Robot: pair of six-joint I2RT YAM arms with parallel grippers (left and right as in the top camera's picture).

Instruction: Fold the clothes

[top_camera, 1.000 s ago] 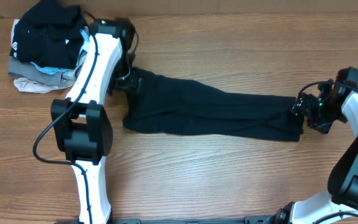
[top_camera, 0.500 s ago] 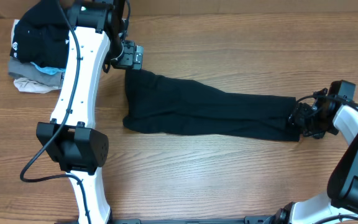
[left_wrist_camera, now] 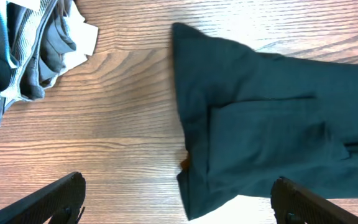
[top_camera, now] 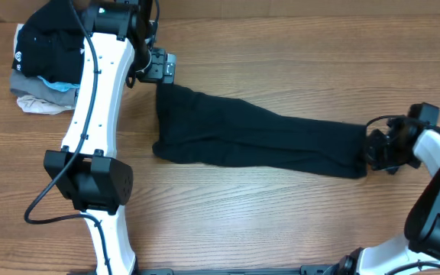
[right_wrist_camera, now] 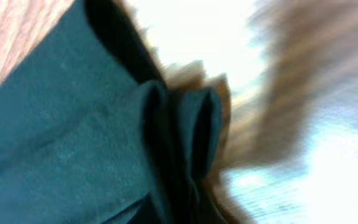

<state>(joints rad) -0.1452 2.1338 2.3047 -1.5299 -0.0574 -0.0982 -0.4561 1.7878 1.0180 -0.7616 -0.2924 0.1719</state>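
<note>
Black trousers (top_camera: 258, 137) lie stretched left to right across the wooden table (top_camera: 281, 221), waist end at the left. My left gripper (top_camera: 161, 69) hovers open just beyond the waist corner, holding nothing. In the left wrist view the waist end (left_wrist_camera: 272, 112) lies flat between and ahead of the spread fingers (left_wrist_camera: 61, 196). My right gripper (top_camera: 374, 149) is shut on the leg end of the trousers at the far right. The right wrist view is blurred and filled with bunched dark cloth (right_wrist_camera: 61, 137); its own fingers do not show there.
A pile of other clothes (top_camera: 52, 53), black, grey and pale, sits at the table's back left corner, also seen as the pile (left_wrist_camera: 23, 50) in the left wrist view. The left arm's white links (top_camera: 98, 99) run down the left side of the table.
My right gripper has closed on the leg end. The left arm lifted off the waist, opened wide, and has since held still.
</note>
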